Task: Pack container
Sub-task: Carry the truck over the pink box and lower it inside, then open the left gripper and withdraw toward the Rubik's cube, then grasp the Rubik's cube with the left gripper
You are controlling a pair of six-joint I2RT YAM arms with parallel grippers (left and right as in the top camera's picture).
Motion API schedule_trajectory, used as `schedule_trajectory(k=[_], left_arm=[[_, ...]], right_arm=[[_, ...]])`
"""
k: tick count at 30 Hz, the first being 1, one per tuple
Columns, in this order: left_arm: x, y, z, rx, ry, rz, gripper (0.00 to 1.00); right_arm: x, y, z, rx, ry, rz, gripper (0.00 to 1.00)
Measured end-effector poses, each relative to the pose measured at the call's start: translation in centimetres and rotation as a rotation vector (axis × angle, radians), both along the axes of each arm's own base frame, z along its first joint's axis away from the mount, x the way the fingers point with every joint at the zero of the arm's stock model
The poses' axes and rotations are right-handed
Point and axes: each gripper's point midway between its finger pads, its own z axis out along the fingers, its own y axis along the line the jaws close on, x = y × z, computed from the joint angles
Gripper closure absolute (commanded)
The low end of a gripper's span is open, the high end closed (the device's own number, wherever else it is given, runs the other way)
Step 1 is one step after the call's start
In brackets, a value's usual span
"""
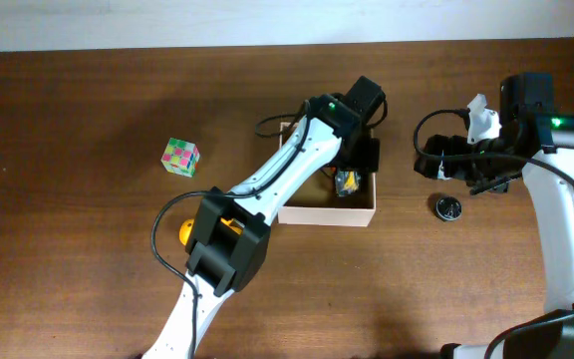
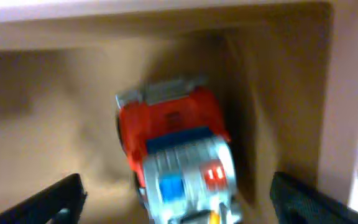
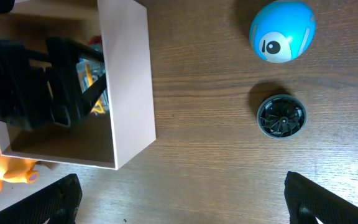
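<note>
The container (image 1: pixel 312 212) is a square box with white walls and a tan inside, at the table's middle. My left gripper (image 1: pixel 355 165) reaches down into it. In the left wrist view a red, silver and blue toy vehicle (image 2: pixel 176 152) lies on the container's tan floor (image 2: pixel 55 124). The left gripper (image 2: pixel 179 208) is open, and its fingers (image 2: pixel 58 199) stand apart on either side of the toy without touching it. My right gripper (image 3: pixel 185 205) hangs open over bare table to the right of the container's white wall (image 3: pixel 129 74).
A black wheel (image 3: pixel 281 116) and a blue ball (image 3: pixel 283 31) lie right of the container. The wheel (image 1: pixel 448 208) shows below the right gripper (image 1: pixel 471 172). A coloured cube (image 1: pixel 180 156) sits at the left. An orange toy (image 1: pixel 185 231) lies half under the left arm.
</note>
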Motion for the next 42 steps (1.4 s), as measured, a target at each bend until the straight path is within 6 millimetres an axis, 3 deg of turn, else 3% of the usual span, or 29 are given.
schedule_trajectory(k=[6, 10, 18, 22, 25, 28, 33, 36, 42], left_arm=[[-1.1, 0.9, 0.1, 0.036, 0.044, -0.003, 0.01], [-1.6, 1.5, 2.3, 0.053, 0.055, -0.024, 0.01], [-0.1, 2.7, 14.1, -0.020, -0.155, -0.149, 0.01], [-0.2, 5.6, 16.6, 0.059, -0.218, -0.217, 0.01], [1.3, 8.4, 16.6, 0.114, -0.232, -0.206, 0.01], [3.6, 12.4, 16.5, 0.145, -0.231, -0.128, 0.01], [7.1, 22.2, 15.0, 0.203, -0.170, 0.064, 0.01], [7.6, 27.4, 12.7, 0.221, -0.073, 0.154, 0.01], [6.0, 32.6, 7.9, 0.216, 0.124, 0.203, 0.01]], right_arm=[[0.0, 0.0, 0.0, 0.000, 0.000, 0.000, 0.01], [0.0, 0.0, 0.0, 0.000, 0.000, 0.000, 0.01], [0.0, 0.0, 0.0, 0.000, 0.000, 0.000, 0.01], [0.0, 0.0, 0.0, 0.000, 0.000, 0.000, 0.01], [0.0, 0.0, 0.0, 0.000, 0.000, 0.000, 0.01], [0.0, 0.0, 0.0, 0.000, 0.000, 0.000, 0.01], [0.0, 0.0, 0.0, 0.000, 0.001, 0.000, 0.01], [0.0, 0.0, 0.0, 0.000, 0.001, 0.001, 0.01], [0.0, 0.0, 0.0, 0.000, 0.002, 0.000, 0.01]])
